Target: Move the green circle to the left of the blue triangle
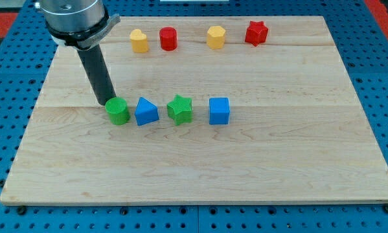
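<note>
My rod leans down from the view's top left, and my tip (pixel 106 102) rests just above and left of the green circle (pixel 117 111). That circle sits on the counter (pixel 200 168) just left of the blue triangle (pixel 146 111). There is no pincer.

My tip (pixel 105 102) touches the green circle (pixel 117 111) at its 10 o'clock. The green circle sits just beside the blue triangle (pixel 146 111), at its 9 o'clock, on the tabletop (pixel 200 168).
</note>
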Robot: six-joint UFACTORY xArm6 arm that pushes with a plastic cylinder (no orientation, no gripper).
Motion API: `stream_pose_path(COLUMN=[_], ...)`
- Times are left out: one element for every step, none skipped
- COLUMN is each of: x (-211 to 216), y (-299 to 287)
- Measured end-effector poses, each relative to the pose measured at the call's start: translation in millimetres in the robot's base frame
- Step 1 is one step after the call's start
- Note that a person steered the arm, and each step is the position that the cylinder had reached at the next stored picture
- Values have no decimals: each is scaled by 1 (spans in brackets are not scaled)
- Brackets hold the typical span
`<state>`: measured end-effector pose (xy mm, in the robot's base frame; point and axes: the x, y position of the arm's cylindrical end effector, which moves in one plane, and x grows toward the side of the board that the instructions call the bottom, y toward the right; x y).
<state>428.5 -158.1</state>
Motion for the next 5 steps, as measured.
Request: stream_pose_path(x=[-29,-38,-77,-186,-236], y=[78,210,337,416,402])
